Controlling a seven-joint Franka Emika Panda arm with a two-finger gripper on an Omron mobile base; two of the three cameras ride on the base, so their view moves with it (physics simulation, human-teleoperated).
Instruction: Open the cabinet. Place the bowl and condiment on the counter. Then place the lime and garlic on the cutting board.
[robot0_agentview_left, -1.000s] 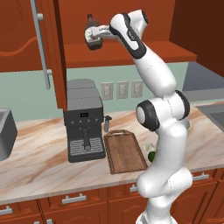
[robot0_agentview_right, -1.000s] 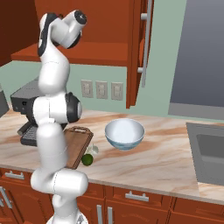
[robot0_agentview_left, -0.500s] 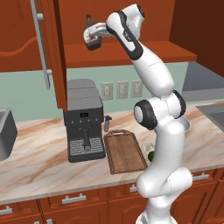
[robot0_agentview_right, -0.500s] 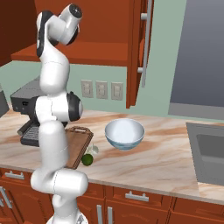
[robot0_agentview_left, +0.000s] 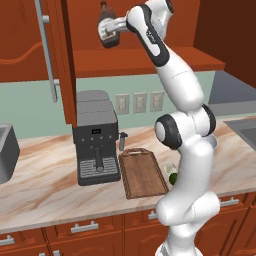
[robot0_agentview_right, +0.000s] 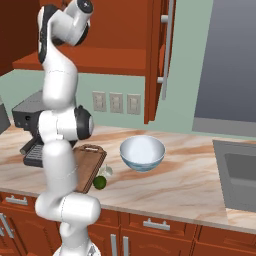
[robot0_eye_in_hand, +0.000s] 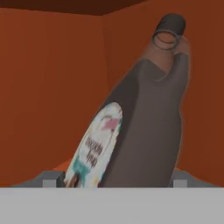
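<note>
The cabinet (robot0_agentview_left: 150, 62) stands open, its door (robot0_agentview_left: 50, 60) swung out to the left. Inside, above the shelf, my gripper (robot0_agentview_left: 106, 34) is shut on the condiment (robot0_agentview_left: 107, 27), a dark brown bottle with a black cap. In the hand view the condiment (robot0_eye_in_hand: 140, 118) leans to the right, with my gripper (robot0_eye_in_hand: 114, 180) around its base and one fingertip (robot0_eye_in_hand: 49, 178) on each side. The pale bowl (robot0_agentview_right: 142, 152) sits on the counter (robot0_agentview_right: 185, 185). The lime (robot0_agentview_right: 100, 182) and garlic (robot0_agentview_right: 106, 171) lie on the counter beside the cutting board (robot0_agentview_right: 90, 160), at its right edge.
A black coffee machine (robot0_agentview_left: 96, 137) stands left of the cutting board (robot0_agentview_left: 144, 172), under the open door. A sink (robot0_agentview_right: 240, 180) is set into the counter at the far right. The right cabinet door (robot0_agentview_right: 160, 50) hangs open above the bowl.
The fingers have closed in on the bottle. The arm's upper part has shifted slightly; the gripper has lifted the bottle off the shelf.
</note>
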